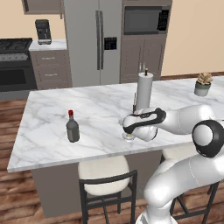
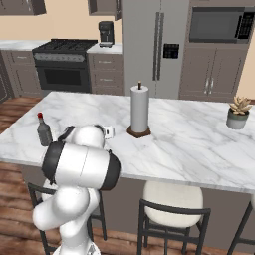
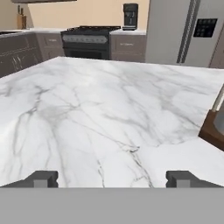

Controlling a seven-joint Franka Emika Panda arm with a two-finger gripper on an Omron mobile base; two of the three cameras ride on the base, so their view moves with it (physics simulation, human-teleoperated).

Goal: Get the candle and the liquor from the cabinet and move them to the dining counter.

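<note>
The arm is glossy white, built of thick rounded segments like swollen tubes. Broad dark, near-black bands ring its joints, one forming a large round cap on the elbow. The hand behind the claw [image 3: 112, 178] is white with a curved black stripe along its side. The claw's two fingertips [image 3: 41, 179] are small, blocky and dark grey, flat-topped and matte.

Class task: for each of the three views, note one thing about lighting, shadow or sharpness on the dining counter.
Left base view: even light, the liquor sharp, barely any shadow on the dining counter. Right base view: the paper towel roll casts only a faint shadow. Hand view: soft grey shading across the marble, no glare; gripper fingertips crisp.
</note>
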